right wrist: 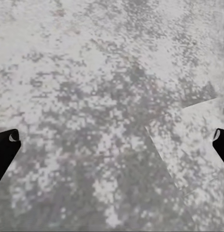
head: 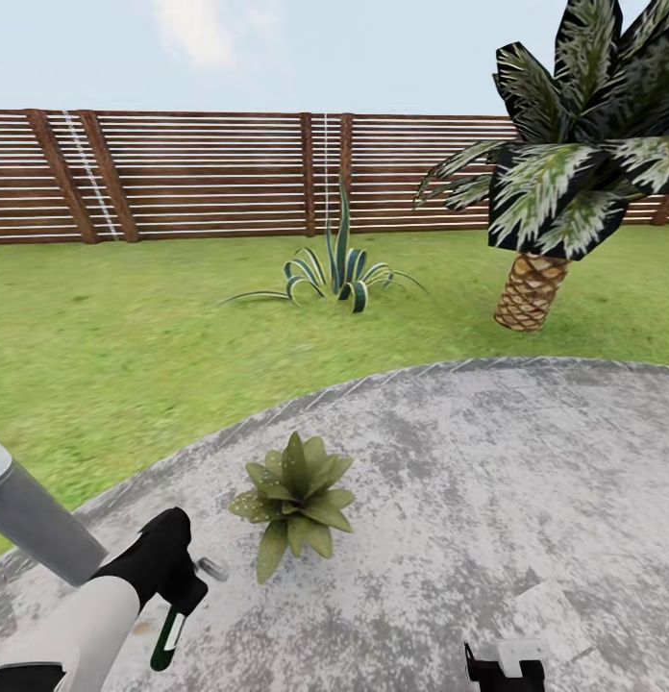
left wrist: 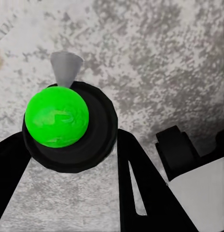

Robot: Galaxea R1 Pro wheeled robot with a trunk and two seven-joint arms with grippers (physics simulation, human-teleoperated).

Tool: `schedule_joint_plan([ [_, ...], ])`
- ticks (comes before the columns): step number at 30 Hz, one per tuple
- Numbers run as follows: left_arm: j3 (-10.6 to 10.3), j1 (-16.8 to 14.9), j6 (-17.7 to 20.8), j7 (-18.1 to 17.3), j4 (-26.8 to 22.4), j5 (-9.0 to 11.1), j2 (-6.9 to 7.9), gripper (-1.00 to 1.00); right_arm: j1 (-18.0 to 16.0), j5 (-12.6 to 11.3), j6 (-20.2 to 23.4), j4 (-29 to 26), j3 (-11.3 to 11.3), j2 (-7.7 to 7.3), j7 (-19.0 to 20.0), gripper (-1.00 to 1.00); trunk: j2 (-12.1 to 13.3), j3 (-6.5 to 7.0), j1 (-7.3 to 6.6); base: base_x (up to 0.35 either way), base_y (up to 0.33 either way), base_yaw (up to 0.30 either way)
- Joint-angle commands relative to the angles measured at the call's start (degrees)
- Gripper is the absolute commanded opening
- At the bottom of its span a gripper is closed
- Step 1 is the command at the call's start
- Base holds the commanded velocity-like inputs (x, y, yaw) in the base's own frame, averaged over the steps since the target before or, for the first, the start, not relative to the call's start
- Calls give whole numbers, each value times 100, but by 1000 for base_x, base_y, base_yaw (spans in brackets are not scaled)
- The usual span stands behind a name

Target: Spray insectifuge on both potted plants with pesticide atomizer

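Observation:
One potted plant (head: 294,498), a low rosette of pointed green speckled leaves, stands on the round grey patio (head: 488,481); its pot is hidden under the leaves. Just left of it and nearer to me, my left gripper (head: 176,581) is shut on the pesticide atomizer (head: 169,634), whose small grey nozzle (head: 211,569) points toward the plant. In the left wrist view the atomizer's bright green cap (left wrist: 57,116) and black collar sit between the black fingers (left wrist: 141,188) of the left gripper (left wrist: 68,140). My right gripper (head: 507,668) hangs open over bare paving, fingertips far apart (right wrist: 112,137).
Green lawn (head: 133,346) surrounds the patio, with a brown slatted fence (head: 200,173) behind. A striped spiky plant (head: 339,274) grows on the grass ahead, and a palm with a scaly trunk (head: 532,288) stands at the right. Open paving lies right of the rosette.

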Motion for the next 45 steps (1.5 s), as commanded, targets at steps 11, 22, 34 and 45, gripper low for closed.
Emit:
schedule_joint_plan([
  [11, -6, -2, 24, -53, 9, -52, 0, -100, -1, -21, -2, -5, 50, -1, -32, 100, -2, -5, -1, -1, -267, 181],
  [22, -587, -93, 59, -742, -63, -209, -65, -100, -1, -12, -2, -5, 49, -1, -32, 100, -2, -5, -1, 0, -34, 19],
  [34, -583, -20, 68, -899, -75, -393, -52, -100, -1, -12, -2, -5, 50, -1, -32, 100, -2, -5, -1, 59, -94, 115],
  [45, -561, -13, 61, -873, -63, -394, -7, -100, -1, -12, -2, -5, 50, 7, -35, 100, -2, -5, -1, 27, -267, 147],
])
